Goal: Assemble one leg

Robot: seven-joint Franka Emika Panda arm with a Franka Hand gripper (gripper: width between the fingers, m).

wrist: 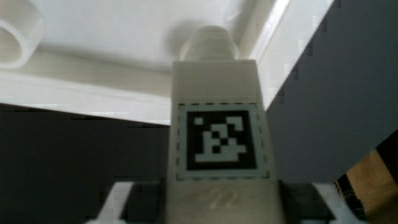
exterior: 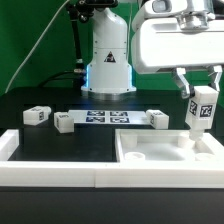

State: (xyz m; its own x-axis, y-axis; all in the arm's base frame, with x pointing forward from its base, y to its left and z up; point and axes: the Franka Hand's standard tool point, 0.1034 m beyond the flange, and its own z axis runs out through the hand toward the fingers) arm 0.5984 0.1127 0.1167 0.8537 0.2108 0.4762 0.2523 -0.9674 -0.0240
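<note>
Four legs, exterior view: one leg (exterior: 204,112) upright in the gripper (exterior: 203,94); three spare legs (exterior: 64,122) lying on the black table (exterior: 70,145).
Gripper state: clamped on the leg's upper part, one jaw on either side.
Key relation: leg straight below the claw, long axis vertical, lower end just above a corner recess of the square top (exterior: 160,145), at the exterior view's right.
Marker board (exterior: 105,118): flat on the table, between spare legs.
Wrist view, leg (wrist: 222,110): pointing away from the camera, narrow tip toward the square top (wrist: 125,75); contact not discernible.
Gripper (wrist: 210,205): closed on the leg, fingers (wrist: 125,203) flanking it.
Writing: black-and-white square tags on the legs and the marker board; no readable words or brand.
</note>
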